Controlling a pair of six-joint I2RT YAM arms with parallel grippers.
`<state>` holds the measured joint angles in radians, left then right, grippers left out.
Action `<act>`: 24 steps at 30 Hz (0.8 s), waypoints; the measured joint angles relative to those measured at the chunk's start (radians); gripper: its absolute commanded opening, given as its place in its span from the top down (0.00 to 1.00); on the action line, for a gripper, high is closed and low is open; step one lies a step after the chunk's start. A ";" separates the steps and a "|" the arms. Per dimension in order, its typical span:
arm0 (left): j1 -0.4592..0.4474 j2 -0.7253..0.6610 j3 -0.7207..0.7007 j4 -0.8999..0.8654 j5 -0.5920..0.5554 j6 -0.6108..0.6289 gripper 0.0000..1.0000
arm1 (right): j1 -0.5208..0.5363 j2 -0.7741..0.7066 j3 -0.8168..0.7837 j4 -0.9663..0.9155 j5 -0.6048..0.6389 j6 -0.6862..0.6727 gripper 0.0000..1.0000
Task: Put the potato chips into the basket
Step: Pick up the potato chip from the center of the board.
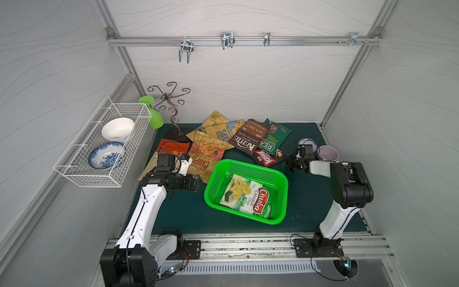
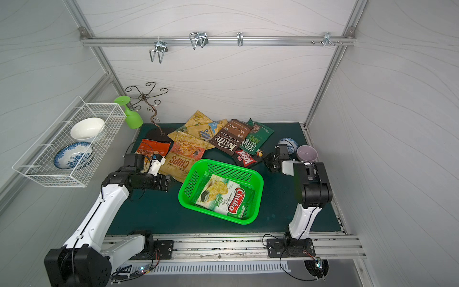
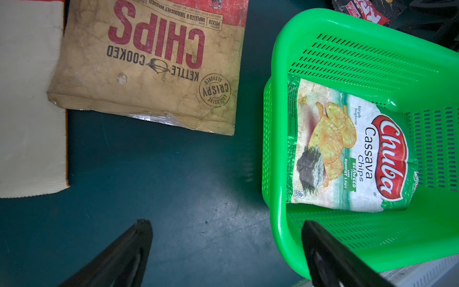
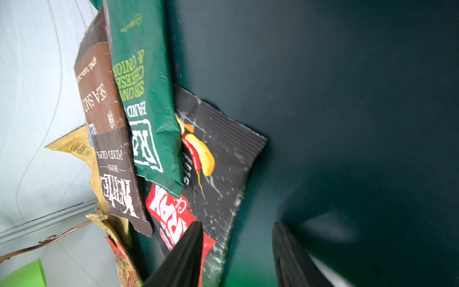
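Observation:
The green basket (image 1: 253, 171) (image 2: 229, 171) (image 3: 372, 62) stands mid-table with the green-white Chuba bag (image 1: 246, 195) (image 2: 223, 196) (image 3: 347, 149) lying flat inside. Behind it lies a pile of potato chips: a tan CHIPS bag (image 1: 206, 159) (image 3: 149, 62), a brown Kettle bag (image 1: 248, 138) (image 4: 109, 149), a dark green bag (image 1: 275, 136) (image 4: 141, 87), a black-red Krax bag (image 1: 267, 157) (image 4: 223, 161) and an orange bag (image 1: 171, 147). My left gripper (image 1: 197, 182) (image 3: 226, 228) is open and holds nothing, beside the basket's near-left corner. My right gripper (image 1: 289, 161) (image 4: 237, 231) is closing at the Krax bag's right edge, one finger over the bag.
A white wire rack (image 1: 82, 174) with two bowls hangs on the left wall. A green goblet (image 1: 151, 114) and a curly metal stand (image 1: 171, 104) are at the back left. A lilac bowl (image 1: 327, 152) and a blue-white bowl (image 1: 308, 143) sit behind my right arm.

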<state>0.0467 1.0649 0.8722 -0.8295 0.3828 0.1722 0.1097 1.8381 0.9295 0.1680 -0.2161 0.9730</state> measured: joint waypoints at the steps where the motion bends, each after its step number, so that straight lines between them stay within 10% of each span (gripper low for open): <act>1: 0.000 0.000 0.000 0.000 0.000 0.000 0.02 | 0.002 0.009 0.007 0.007 0.000 0.002 0.51; 11: 0.000 0.000 0.000 0.000 0.011 0.000 0.02 | 0.014 0.083 0.058 0.088 -0.010 0.051 0.57; 24: 0.000 -0.010 0.000 0.000 0.026 0.000 0.02 | 0.023 0.086 0.067 0.019 0.009 0.012 1.00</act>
<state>0.0467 1.0550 0.8722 -0.8295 0.4084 0.1726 0.1322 1.9244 0.9962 0.1875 -0.2070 0.9848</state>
